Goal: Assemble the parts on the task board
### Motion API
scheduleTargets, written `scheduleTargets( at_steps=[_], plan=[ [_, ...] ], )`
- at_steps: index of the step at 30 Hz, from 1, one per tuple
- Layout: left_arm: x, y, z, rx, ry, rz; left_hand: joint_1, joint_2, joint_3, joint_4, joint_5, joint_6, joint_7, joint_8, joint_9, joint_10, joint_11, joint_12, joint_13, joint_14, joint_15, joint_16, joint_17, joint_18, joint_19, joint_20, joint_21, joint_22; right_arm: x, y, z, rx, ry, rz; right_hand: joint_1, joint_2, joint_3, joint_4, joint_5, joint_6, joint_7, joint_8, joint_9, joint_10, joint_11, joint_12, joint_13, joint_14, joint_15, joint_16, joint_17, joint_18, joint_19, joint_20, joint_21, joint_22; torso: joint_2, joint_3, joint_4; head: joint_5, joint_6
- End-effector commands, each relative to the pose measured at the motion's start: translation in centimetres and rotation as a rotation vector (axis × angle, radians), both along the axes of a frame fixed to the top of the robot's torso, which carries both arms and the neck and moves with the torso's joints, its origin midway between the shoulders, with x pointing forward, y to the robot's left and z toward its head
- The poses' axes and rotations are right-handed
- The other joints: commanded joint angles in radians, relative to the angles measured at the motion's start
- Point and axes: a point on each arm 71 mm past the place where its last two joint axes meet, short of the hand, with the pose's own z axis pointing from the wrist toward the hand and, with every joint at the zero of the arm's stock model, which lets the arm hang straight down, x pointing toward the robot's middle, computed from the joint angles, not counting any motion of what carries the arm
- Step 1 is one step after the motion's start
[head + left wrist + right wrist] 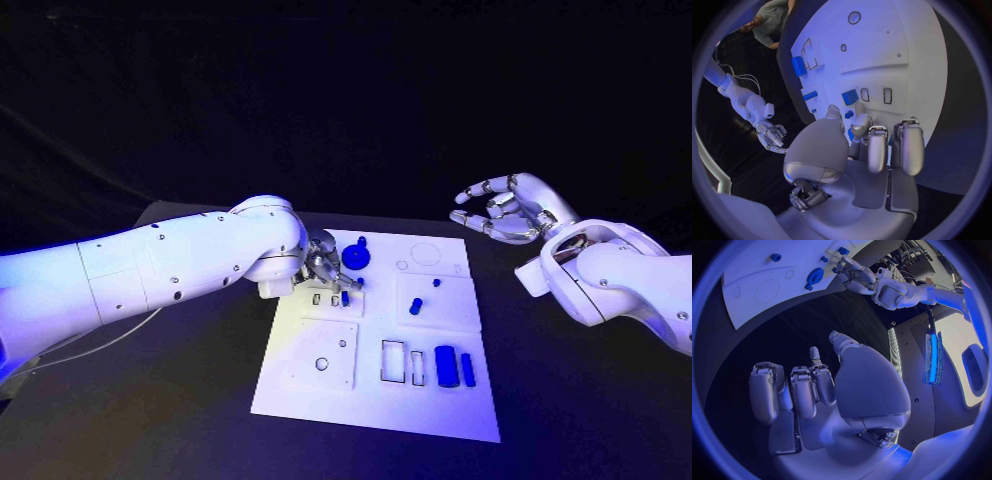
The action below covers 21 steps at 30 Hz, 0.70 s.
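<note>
The left hand [323, 266] seems to reach for a small blue part [849, 96], probably light, rigid, best taken by its sides, while the right hand [503, 209] hovers empty, fingers apart.

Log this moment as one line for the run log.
left hand: over task board, fingers down among blue parts | right hand: open, raised beside board, holding nothing | phase: assembly underway

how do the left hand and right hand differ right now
The left hand is down over the task board, fingers among the blue parts; the right hand hangs beyond the board's far right corner. The left fingers reach down; the right fingers are curled and hold nothing. Both are silver.
</note>
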Motion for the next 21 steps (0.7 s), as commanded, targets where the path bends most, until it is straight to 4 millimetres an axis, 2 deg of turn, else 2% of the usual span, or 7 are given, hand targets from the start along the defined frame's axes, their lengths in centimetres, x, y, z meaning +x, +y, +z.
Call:
scheduleTargets(
  at_steps=[1, 4, 7, 13, 18, 19, 21],
  plan=[
    [-0.06, -0.24, -0.16, 0.003, 0.018, -0.014, -0.002, -0.01, 0.006, 0.0, 0.0, -0.006, 0.0, -0.001, 0.001, -0.004, -0.002, 0.001, 0.001, 0.104, 0.001, 0.004, 0.263, -0.02, 0.004, 0.004, 0.004, 0.022, -0.05, 0.16, -0.08, -0.012, 0.003, 0.014, -0.002, -0.001, 0.0, 0.004, 0.003, -0.001, -0.003, 0.002, 0.002, -0.001, -0.007, 0.001, 0.132, 0.107, -0.007, 0.004, 0.259, 0.019, 0.008, -0.007, -0.004, 0.139, 0.0, -0.0008, -0.001, -0.002, -0.003],
    [0.03, -0.23, -0.28, 0.003, 0.021, -0.012, -0.002, -0.009, 0.009, 0.0, 0.0, -0.006, 0.0, -0.001, 0.002, -0.005, -0.002, 0.001, 0.0, 0.104, 0.001, 0.004, 0.263, -0.02, 0.004, 0.004, 0.004, 0.023, -0.05, 0.16, -0.09, -0.012, 0.003, 0.015, -0.002, -0.001, 0.0, 0.004, 0.003, -0.001, -0.003, 0.002, 0.002, -0.001, -0.007, 0.001, 0.132, 0.107, -0.007, 0.004, 0.259, 0.019, 0.008, -0.007, -0.004, 0.139, 0.0, -0.0008, -0.001, -0.002, -0.002],
    [0.06, -0.23, -0.37, 0.0, 0.028, -0.01, -0.001, -0.008, 0.018, 0.0, 0.002, -0.007, 0.0, -0.002, 0.002, -0.004, -0.002, 0.002, 0.001, 0.104, 0.001, 0.004, 0.263, -0.02, 0.004, 0.004, 0.004, 0.023, -0.05, 0.19, -0.1, -0.012, 0.004, 0.016, 0.0, -0.002, 0.001, 0.009, 0.031, -0.003, -0.004, 0.008, 0.002, -0.001, -0.008, 0.001, 0.131, 0.107, -0.008, 0.004, 0.258, 0.019, 0.008, -0.008, -0.006, 0.139, 0.0, -0.0001, 0.0002, -0.003, -0.002],
    [0.02, -0.29, -0.49, 0.003, 0.042, -0.017, 0.002, -0.01, 0.039, 0.0, 0.002, -0.006, -0.001, -0.003, 0.004, -0.003, -0.003, 0.003, 0.003, 0.104, 0.0, 0.004, 0.263, -0.02, 0.005, 0.004, 0.005, 0.026, -0.03, 0.26, -0.15, -0.012, 0.004, 0.017, 0.0, -0.002, 0.001, 0.009, 0.032, -0.003, -0.004, 0.008, 0.002, -0.001, -0.008, 0.001, 0.131, 0.107, -0.008, 0.004, 0.258, 0.019, 0.008, -0.008, -0.006, 0.139, 0.0, 0.0002, 0.0007, -0.003, -0.007],
    [-0.03, -0.32, -0.55, 0.006, 0.05, -0.022, -0.002, -0.025, 0.081, 0.0, 0.001, -0.004, -0.001, -0.005, 0.006, -0.001, -0.003, 0.007, 0.006, 0.104, 0.0, 0.004, 0.263, -0.021, 0.005, 0.004, 0.006, 0.028, -0.02, 0.29, -0.21, -0.012, 0.006, 0.018, 0.0, -0.002, 0.002, 0.009, 0.035, -0.004, -0.004, 0.009, 0.002, 0.0, -0.008, 0.002, 0.131, 0.107, -0.008, 0.004, 0.258, 0.019, 0.008, -0.009, -0.006, 0.139, 0.0, 0.0002, 0.0001, -0.002, -0.007],
    [-0.04, -0.32, -0.57, 0.007, 0.052, -0.024, -0.009, -0.038, 0.11, 0.0, 0.0, -0.003, -0.001, -0.007, 0.008, -0.001, -0.004, 0.007, 0.006, 0.104, 0.0, 0.004, 0.263, -0.021, 0.005, 0.004, 0.007, 0.03, -0.02, 0.3, -0.23, -0.012, 0.006, 0.018, 0.0, -0.002, 0.002, 0.009, 0.035, -0.004, -0.004, 0.009, 0.002, 0.0, -0.008, 0.002, 0.131, 0.107, -0.008, 0.004, 0.258, 0.019, 0.008, -0.009, -0.006, 0.139, 0.0, 0.0001, 0.0001, -0.002, -0.007],
    [-0.08, -0.35, -0.59, 0.008, 0.055, -0.027, -0.01, -0.04, 0.119, 0.0, 0.0, -0.002, -0.002, -0.007, 0.008, 0.0, -0.004, 0.009, 0.008, 0.104, 0.0, 0.004, 0.263, -0.021, 0.006, 0.004, 0.007, 0.031, -0.02, 0.32, -0.25, -0.012, 0.007, 0.019, 0.0, -0.002, 0.002, 0.009, 0.035, -0.004, -0.004, 0.009, 0.002, 0.0, -0.008, 0.002, 0.131, 0.107, -0.008, 0.004, 0.258, 0.019, 0.008, -0.009, -0.006, 0.139, 0.0, 0.0004, 0.0, -0.002, -0.008]
  ],
)
